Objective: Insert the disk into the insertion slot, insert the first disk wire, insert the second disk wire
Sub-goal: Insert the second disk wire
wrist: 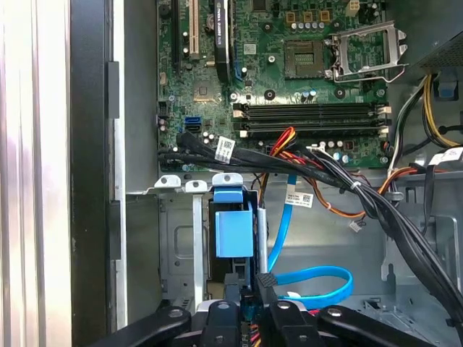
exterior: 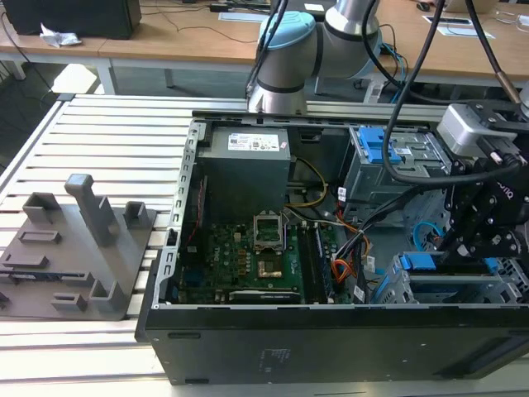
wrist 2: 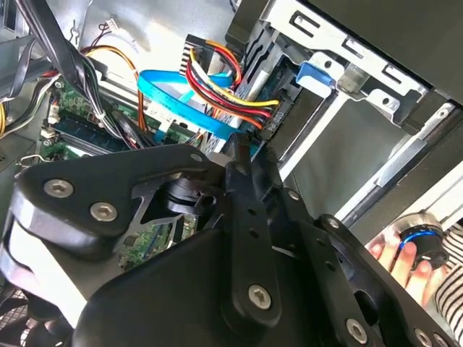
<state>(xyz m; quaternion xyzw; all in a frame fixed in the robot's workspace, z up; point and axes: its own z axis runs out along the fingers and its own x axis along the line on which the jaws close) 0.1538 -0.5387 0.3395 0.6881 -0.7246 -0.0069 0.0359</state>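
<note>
Claw is being held part open: the gripper (wrist: 247,293) is being held just at the end of the disk (wrist: 234,233), right over the connector area, and the contact is being hidden by its own body.

Disk is being shown sitting in the insertion slot (wrist: 181,253), blue caddy end facing the gripper.

Risks being judged from here:
- The red/yellow/black power wires (wrist 2: 224,83) and the blue data cable (wrist: 315,278) are being crowded into the same gap as the gripper. A snag or a skewed plug is being considered likely if a lead is dragged sideways.
- The black cable bundle (wrist: 347,181) is being draped across the bay mouth; it could be caught by the arm.
- A person's hand (wrist 2: 398,256) is being kept near the arm in the second wrist view, so a pinch hazard is being flagged.

Surroundings: the open computer case (exterior: 331,347) is being laid on its side on a slatted aluminium table (exterior: 107,132), with a grey plastic fixture (exterior: 78,248) towards the exterior view's left and wooden desks (exterior: 190,37) behind.
</note>
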